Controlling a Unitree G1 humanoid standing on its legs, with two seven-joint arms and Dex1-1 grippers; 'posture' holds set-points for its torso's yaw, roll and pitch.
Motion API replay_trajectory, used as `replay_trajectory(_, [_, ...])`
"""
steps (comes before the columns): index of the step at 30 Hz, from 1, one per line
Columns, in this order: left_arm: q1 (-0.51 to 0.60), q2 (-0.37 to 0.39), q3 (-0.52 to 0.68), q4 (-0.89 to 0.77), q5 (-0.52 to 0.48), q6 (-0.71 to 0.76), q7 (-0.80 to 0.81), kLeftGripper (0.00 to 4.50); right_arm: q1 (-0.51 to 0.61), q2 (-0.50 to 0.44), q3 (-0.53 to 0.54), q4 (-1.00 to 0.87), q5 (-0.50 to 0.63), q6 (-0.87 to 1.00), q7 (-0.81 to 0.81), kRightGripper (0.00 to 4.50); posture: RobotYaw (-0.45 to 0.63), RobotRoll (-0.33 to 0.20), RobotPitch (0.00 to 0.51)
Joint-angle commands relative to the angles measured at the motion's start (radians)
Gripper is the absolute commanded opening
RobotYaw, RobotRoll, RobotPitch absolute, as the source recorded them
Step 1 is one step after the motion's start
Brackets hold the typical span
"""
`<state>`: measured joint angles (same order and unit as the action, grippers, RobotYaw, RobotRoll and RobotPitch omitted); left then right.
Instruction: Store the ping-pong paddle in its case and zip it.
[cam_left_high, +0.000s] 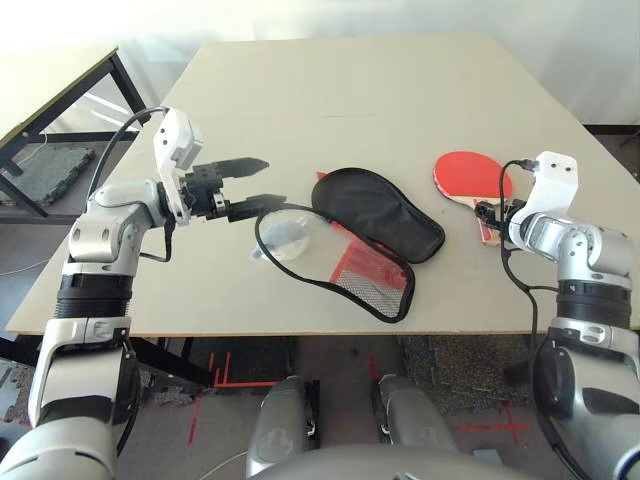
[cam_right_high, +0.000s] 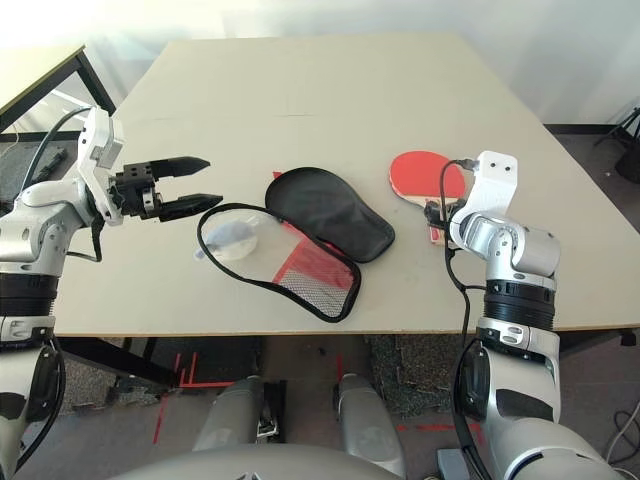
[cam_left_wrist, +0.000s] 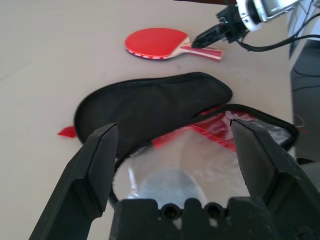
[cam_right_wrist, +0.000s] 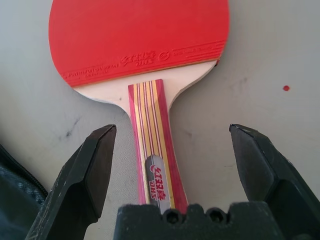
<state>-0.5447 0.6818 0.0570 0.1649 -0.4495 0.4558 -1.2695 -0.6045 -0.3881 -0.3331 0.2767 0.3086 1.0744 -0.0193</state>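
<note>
The left hand was held wide open just beside the unzipped case, which was spread flat on the bench, while the right hand was spread wide astride the handle of the ping-pong paddle.

beige table, 2nd table far left, red floor tape

Silver forearms, black joint bands, white wrist camera mounts, black cables, black two-fingered tools
</note>
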Motion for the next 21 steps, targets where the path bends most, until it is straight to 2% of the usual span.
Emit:
replay_trajectory(1, [0.01,0.016,-0.013,-0.033,-0.008,0.017,-0.009,4.5,-0.015,-0.003,0.014,0.035,-0.012,0.007,0.019,4.1,-0.02,0.0,0.017])
replay_trajectory(3, [0.009,0.015,-0.014,-0.031,-0.007,0.018,-0.011,4.5,-0.015,-0.001,0.016,0.044,-0.013,0.018,0.024,3.51,-0.02,0.0,0.016])
replay_trajectory(9, [-0.003,0.005,-0.032,-0.02,0.0,0.015,-0.023,4.5,-0.004,-0.003,0.02,0.071,-0.021,0.022,0.045,1.19,-0.03,0.0,0.026])
replay_trajectory(16, [-0.01,-0.004,-0.05,-0.01,0.0,0.007,-0.029,4.5,0.001,-0.01,-0.005,0.028,-0.018,0.018,0.06,1.08,-0.04,0.0,0.031])
replay_trajectory(21, [-0.005,-0.015,-0.062,-0.025,-0.006,0.016,-0.032,4.5,0.0,-0.024,-0.003,-0.071,0.003,0.041,0.095,1.08,-0.04,0.0,0.037])
